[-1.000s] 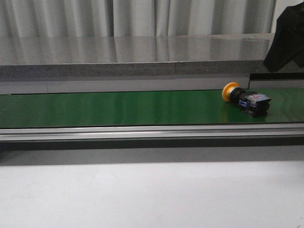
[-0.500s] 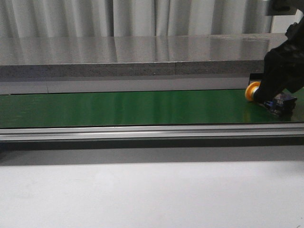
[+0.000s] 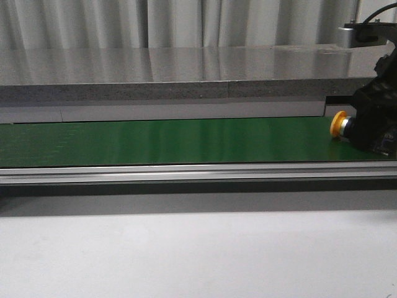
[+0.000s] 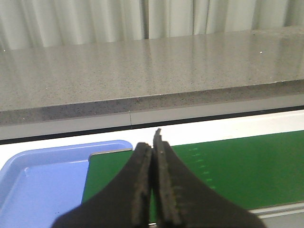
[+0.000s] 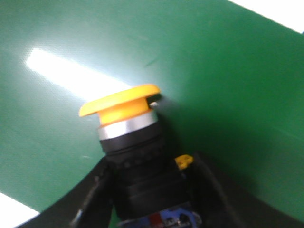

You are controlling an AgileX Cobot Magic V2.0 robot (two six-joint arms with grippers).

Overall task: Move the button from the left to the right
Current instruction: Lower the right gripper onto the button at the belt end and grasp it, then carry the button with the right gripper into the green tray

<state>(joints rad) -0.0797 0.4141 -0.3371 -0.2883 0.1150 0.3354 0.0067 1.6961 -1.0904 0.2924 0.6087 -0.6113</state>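
The button (image 3: 339, 124) lies on its side on the green conveyor belt (image 3: 173, 139) at the far right, its yellow-orange cap pointing left. My right gripper (image 3: 374, 127) covers its black body there. In the right wrist view the button (image 5: 124, 107) fills the centre, and my right gripper (image 5: 152, 167) has one finger on each side of the black body, shut on it. Small blue and red marks show at the body's rear. My left gripper (image 4: 153, 145) is shut and empty over the belt's left end (image 4: 247, 161). It is out of the front view.
A blue tray (image 4: 38, 180) sits beside the belt's left end. A grey stone counter (image 3: 186, 74) runs behind the belt. An aluminium rail (image 3: 186, 172) borders the belt's front, with a white tabletop (image 3: 186, 254) before it.
The button has travelled right along the belt. My right gripper came down from the upper right and closed around its black body.
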